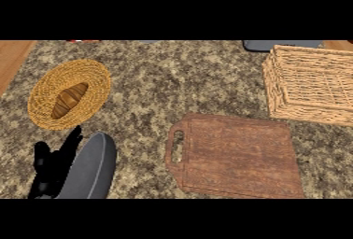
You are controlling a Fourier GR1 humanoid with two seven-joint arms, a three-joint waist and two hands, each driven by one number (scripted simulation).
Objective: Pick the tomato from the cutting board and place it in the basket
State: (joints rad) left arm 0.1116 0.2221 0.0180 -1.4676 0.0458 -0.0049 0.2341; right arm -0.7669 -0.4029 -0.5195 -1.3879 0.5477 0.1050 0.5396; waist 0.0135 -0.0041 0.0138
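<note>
The brown wooden cutting board [238, 158] lies at the lower middle right, handle slot to its left, and its top is bare. No tomato shows anywhere in the head view. The square wicker basket [310, 84] stands at the right edge, just beyond the board's far right corner; nothing shows inside it. My left hand [55, 163] sits at the lower left beside its grey forearm [89, 168], fingers straight and pointing up, holding nothing. It is well left of the board. My right hand is out of the picture.
A round woven tray [59, 74] with a bread loaf [70, 100] lies at the left, above my left hand. A dark grey object [269, 45] peeks in at the top right. Wooden strips border the speckled counter [172, 79] at both upper corners.
</note>
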